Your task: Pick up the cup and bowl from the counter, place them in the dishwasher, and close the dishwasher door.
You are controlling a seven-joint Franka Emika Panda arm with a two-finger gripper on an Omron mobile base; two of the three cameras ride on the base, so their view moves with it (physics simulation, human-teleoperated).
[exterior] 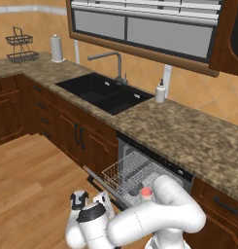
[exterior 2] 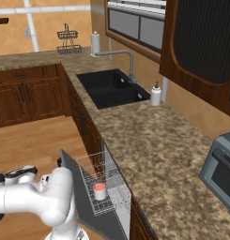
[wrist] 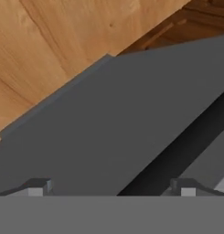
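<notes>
The dishwasher (exterior: 157, 163) stands open under the counter (exterior: 188, 136), its white wire rack (exterior: 127, 172) pulled out. The cup (exterior: 146, 193), white with a red-pink top, stands upright in the rack; it is also in the right base view as the cup (exterior 2: 99, 191). The bowl is out of view. The dishwasher door (exterior 2: 86, 206) hangs open below the rack. In the hand view my gripper (wrist: 111, 189) is open, close against the door's (wrist: 99, 128) flat grey outer face, with nothing between the fingertips (wrist: 38, 187). The black bar handle (wrist: 177, 151) runs diagonally just beyond them.
A black sink (exterior: 103, 92) with a faucet (exterior: 113, 61) lies left of the dishwasher, and a white soap bottle (exterior: 160, 91) stands beside it. A paper towel roll (exterior: 56, 48) and a wire basket (exterior: 21, 46) stand at the far corner. A toaster oven (exterior 2: 222, 173) sits at the right. Wooden floor (wrist: 49, 55) lies behind the door.
</notes>
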